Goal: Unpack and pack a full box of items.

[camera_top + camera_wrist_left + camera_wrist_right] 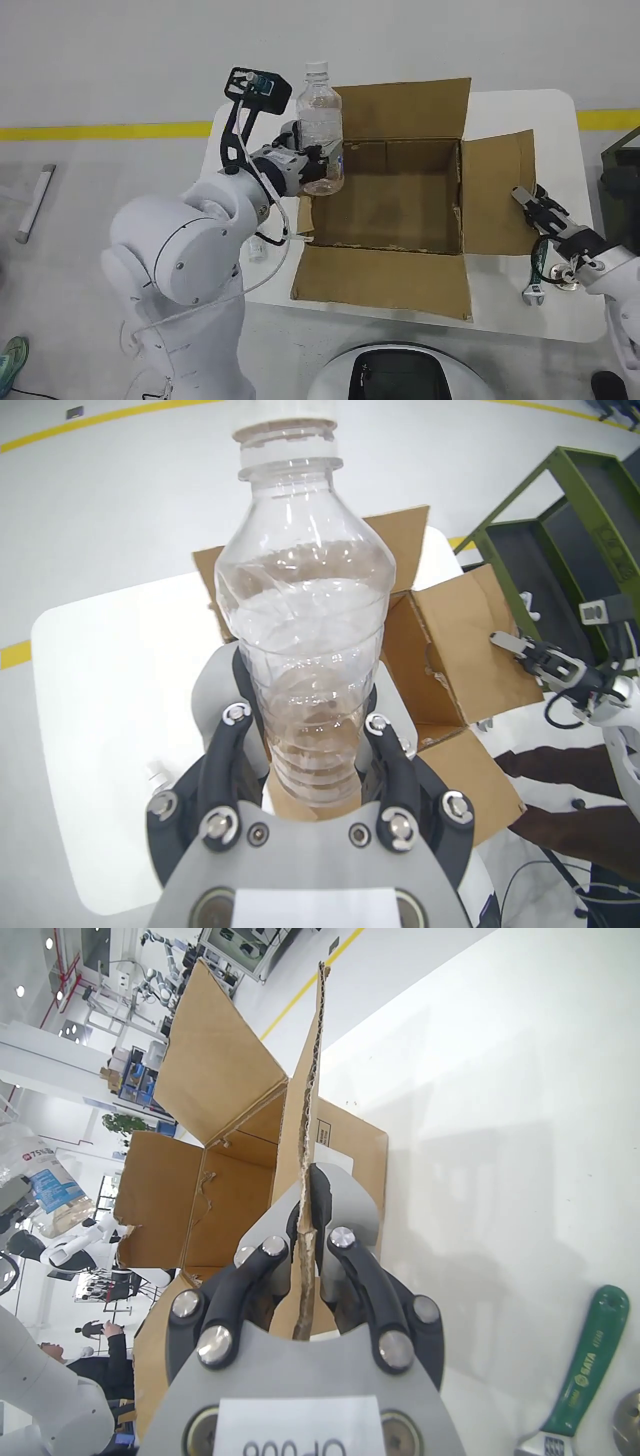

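At mid-table (520, 110) the cardboard box (400, 155) is sitting open w/ flaps spreading outward: the near flap is reaching toward the table's front edge, the far flap is standing up toward the back edge, and the box's brown floor is showing. By the box's left wall, on the side of the table's left edge, the L gripper (308, 166) is holding a clear plastic bottle (321, 130). In the left wrist view, the L gripper (307, 717) is clamping both black fingers (235, 745) onto the ribbed lower end of the bottle (305, 600), w/ the white cap pointing away from the wrist. The bottle is looking lifted above the box rim; can't tell if there's liquid inside. At the table's right edge, the R gripper (528, 200) is pinching the outer edge of the right flap (495, 190). In the right wrist view, the R gripper (305, 1208) is pressing its fingers together on the corrugated edge of the right flap (310, 1078). A green-handled wrench (535, 285) is lying flat on the table near the front-right corner, just beside the R arm and apart from the box; it's also showing in the right wrist view (585, 1373). A small white capped item (157, 777) is sitting near the table's left edge, too small to ID.
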Controlling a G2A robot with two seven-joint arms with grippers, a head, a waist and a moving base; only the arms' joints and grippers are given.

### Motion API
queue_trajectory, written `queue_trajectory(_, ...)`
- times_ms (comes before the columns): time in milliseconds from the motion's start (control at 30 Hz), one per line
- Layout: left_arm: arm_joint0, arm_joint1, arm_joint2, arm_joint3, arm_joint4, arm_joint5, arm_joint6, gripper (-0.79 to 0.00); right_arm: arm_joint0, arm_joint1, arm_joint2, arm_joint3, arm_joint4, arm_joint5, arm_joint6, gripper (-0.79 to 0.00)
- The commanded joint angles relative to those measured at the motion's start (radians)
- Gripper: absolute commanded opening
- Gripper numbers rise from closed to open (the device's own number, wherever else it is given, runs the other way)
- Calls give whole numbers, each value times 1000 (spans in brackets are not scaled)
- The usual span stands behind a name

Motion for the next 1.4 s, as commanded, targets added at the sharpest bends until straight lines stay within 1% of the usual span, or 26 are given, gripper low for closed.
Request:
queue_trajectory(0,-6,0,35,22,1,-2,-10,-785,0,1,-1,1,0,2,-1,-785)
queue_trajectory(100,-12,5,82,70,80,-7,-43,-785,3,2,-2,4,7,4,-4,-785)
queue_trajectory(167,-10,6,91,93,101,14,-41,-785,4,3,-1,4,12,8,-8,-785)
queue_trajectory(300,-12,13,68,147,181,36,-44,-785,3,5,1,7,16,12,-10,-785)
queue_trajectory(533,-12,28,8,223,262,29,-18,-785,8,9,4,13,15,13,-8,-785)
queue_trajectory(667,-13,34,-11,271,300,25,14,-785,14,12,1,15,8,13,-2,-785)
queue_trajectory(800,-10,37,-13,307,316,31,24,-785,19,15,-2,18,3,14,2,-785)
queue_trajectory(967,2,39,0,332,327,26,37,-785,24,18,-4,22,3,15,5,-785)
queue_trajectory(1167,-1,40,19,332,323,27,39,-785,24,21,-4,26,10,15,7,-785)
queue_trajectory(1200,-6,39,24,326,320,28,40,-785,24,21,-4,26,14,16,7,-748)
queue_trajectory(1233,-14,38,31,317,303,25,40,-785,23,21,-3,26,22,16,8,-474)
queue_trajectory(1267,-25,36,40,305,285,23,38,-785,22,22,0,25,26,17,8,0)
queue_trajectory(1367,-63,29,77,280,242,21,19,-785,19,22,17,15,53,21,1,0)
